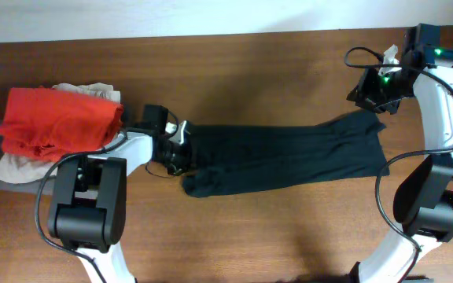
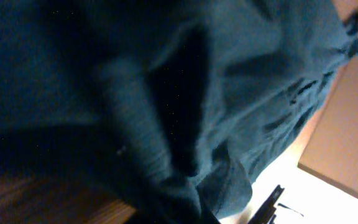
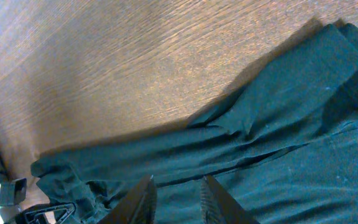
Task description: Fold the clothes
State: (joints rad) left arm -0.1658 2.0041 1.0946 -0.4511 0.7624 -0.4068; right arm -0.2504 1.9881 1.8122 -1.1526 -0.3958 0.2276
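Black garment [image 1: 289, 161] stretched flat across wooden table [image 1: 250, 71], left gripper [image 1: 176, 152] pinched together on its bunched left end, right gripper [image 3: 179, 198] fingers slightly apart over its upper right corner, red folded garment [image 1: 57, 122] far left

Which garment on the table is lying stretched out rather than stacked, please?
The black garment, spread out long and flat; the red garment and beige garment lie folded in a pile.
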